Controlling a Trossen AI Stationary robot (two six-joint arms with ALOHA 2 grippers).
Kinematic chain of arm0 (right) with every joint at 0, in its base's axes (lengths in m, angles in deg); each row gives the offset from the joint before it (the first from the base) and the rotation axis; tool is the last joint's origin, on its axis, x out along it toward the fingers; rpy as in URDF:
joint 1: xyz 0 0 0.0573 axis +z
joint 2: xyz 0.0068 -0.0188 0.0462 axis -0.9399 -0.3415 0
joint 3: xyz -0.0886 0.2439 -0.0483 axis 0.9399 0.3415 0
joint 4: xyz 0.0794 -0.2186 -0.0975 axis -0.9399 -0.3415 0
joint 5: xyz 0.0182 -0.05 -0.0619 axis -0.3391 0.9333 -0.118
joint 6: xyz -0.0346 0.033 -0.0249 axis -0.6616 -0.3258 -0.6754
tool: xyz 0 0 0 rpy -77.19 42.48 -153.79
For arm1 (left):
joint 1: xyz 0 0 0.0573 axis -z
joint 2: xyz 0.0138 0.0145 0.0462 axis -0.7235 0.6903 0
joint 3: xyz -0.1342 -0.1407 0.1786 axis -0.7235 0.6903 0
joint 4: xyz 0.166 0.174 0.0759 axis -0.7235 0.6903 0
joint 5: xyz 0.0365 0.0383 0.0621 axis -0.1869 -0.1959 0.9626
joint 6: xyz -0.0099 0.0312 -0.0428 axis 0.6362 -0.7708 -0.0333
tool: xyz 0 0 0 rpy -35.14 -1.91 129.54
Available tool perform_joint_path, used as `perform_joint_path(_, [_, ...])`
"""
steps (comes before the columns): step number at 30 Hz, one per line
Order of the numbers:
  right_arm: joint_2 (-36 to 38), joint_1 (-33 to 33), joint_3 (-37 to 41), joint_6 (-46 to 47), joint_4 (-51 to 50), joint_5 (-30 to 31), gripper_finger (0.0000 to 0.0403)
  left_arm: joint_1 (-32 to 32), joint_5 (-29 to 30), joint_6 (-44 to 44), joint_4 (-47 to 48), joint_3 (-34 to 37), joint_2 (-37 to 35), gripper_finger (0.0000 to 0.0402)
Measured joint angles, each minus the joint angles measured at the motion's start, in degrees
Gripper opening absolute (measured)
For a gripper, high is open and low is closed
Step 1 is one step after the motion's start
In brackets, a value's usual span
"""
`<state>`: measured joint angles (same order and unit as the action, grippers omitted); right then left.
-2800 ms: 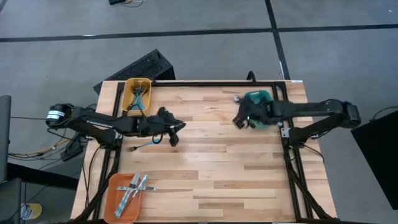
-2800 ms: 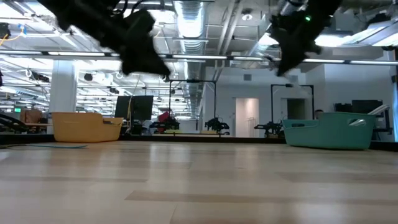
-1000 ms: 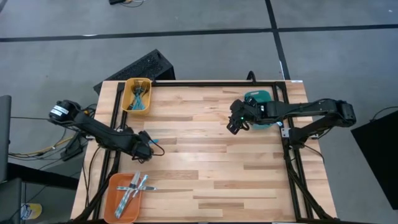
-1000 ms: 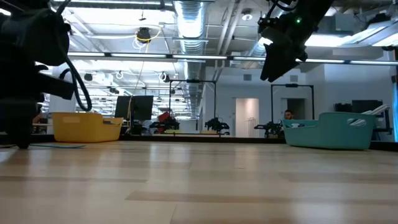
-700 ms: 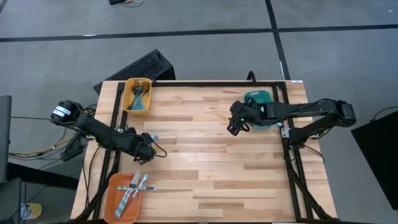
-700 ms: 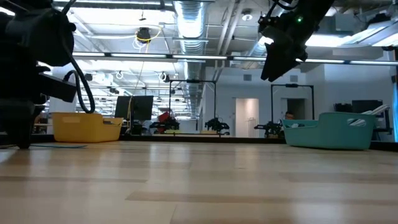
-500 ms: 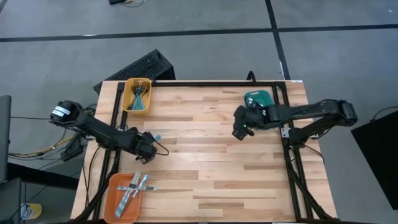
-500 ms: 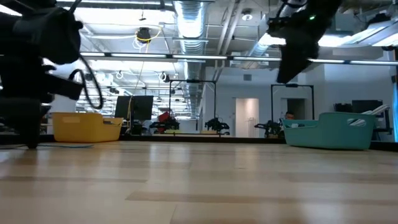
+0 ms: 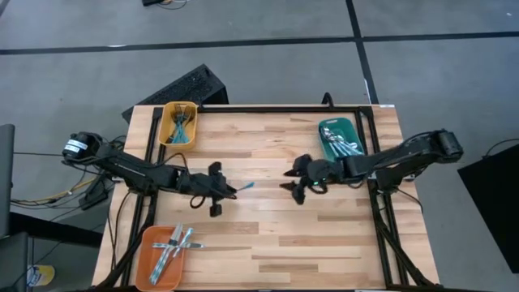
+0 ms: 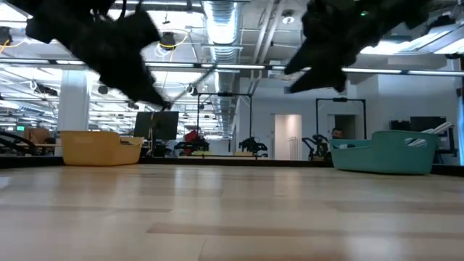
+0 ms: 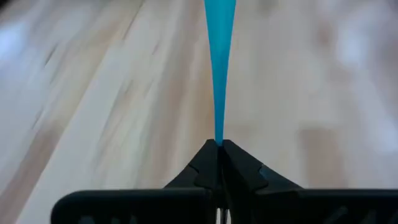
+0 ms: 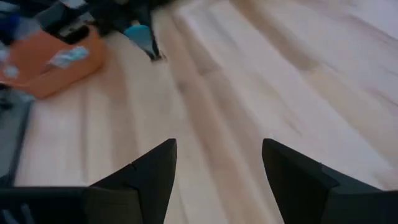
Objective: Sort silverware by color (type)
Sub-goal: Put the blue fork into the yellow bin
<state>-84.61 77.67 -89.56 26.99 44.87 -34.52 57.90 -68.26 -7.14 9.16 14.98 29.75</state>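
One piece of silverware, its light-blue handle projecting forward, is clamped in the left tool above the middle of the bench; its head is not visible, so type cannot be determined. The left wrist view confirms the fingers pinched tight on the handle. The right tool hangs close opposite, jaws spread wide and empty. Sorted pieces lie in the yellow tray, the orange tray and the teal tray. Judged step: transport; next comes release into the yellow tray. No legible writing or brands.
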Motion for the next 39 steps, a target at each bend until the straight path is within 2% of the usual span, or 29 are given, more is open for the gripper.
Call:
perform_joint_path(3, [-4.33,1.36,-0.17,-2.92,8.75,-1.70,0.0260,0.02,-4.43,-3.89,-8.02,-0.01,-0.02,0.0000])
perform_joint_path(5, [-6.15,1.89,-0.11,-4.05,11.74,-2.25,0.0260,0.11,-4.51,0.74,-9.06,-0.42,-0.12,0.0000])
perform_joint_path(8, [-6.89,1.35,-0.05,-4.13,10.35,-2.32,0.0260,0.31,-1.32,20.22,3.86,-4.00,-2.40,0.0000])
perform_joint_path(10, [-6.89,0.55,-0.12,-5.04,9.82,-1.39,0.0260,0.89,1.43,22.10,17.08,-7.98,-4.57,0.0000])
perform_joint_path(12, [-6.86,-0.55,-0.12,-6.93,10.15,-0.49,0.0260,1.57,11.30,24.41,30.26,-11.90,-6.44,0.0000])
perform_joint_path(15, [-6.83,-2.65,-0.14,-8.46,12.20,-0.71,0.0260,0.31,29.72,27.78,41.35,-16.76,-9.62,0.0000])
perform_joint_path(17, [-6.82,-3.63,-0.19,-8.46,12.19,-0.56,0.0260,-3.41,34.46,27.26,45.78,-17.94,-11.60,0.0000])
perform_joint_path(19, [-6.82,-3.64,-0.19,-8.49,11.49,-0.55,0.0260,-10.76,34.76,25.37,48.08,-17.42,-12.81,0.0000])
perform_joint_path(22, [-6.82,-2.97,-0.19,-8.81,10.67,-0.81,0.0260,-26.07,32.46,22.36,49.09,-15.41,-13.35,0.0000])
perform_joint_path(25, [-6.82,-2.16,-0.19,-8.78,10.30,-0.70,0.0260,-40.67,26.90,16.76,45.96,-13.02,-12.26,0.0000])
perform_joint_path(28, [-6.82,-0.56,-0.19,-8.40,8.78,-0.55,0.0260,-50.71,19.13,12.06,41.00,-11.08,-10.87,0.0000])
perform_joint_path(30, [-6.82,0.46,-0.19,-7.93,7.82,-0.64,0.0260,-54.85,15.41,9.18,38.06,-10.50,-10.16,0.0001])
perform_joint_path(34, [-6.82,1.68,-0.17,-7.05,7.26,1.88,0.0260,-59.75,15.26,8.82,37.67,-10.34,-8.58,0.0015])
perform_joint_path(39, [-3.56,0.98,-0.21,-7.00,4.77,2.82,0.0260,-60.08,15.25,7.74,35.93,-10.34,-8.53,0.0067])
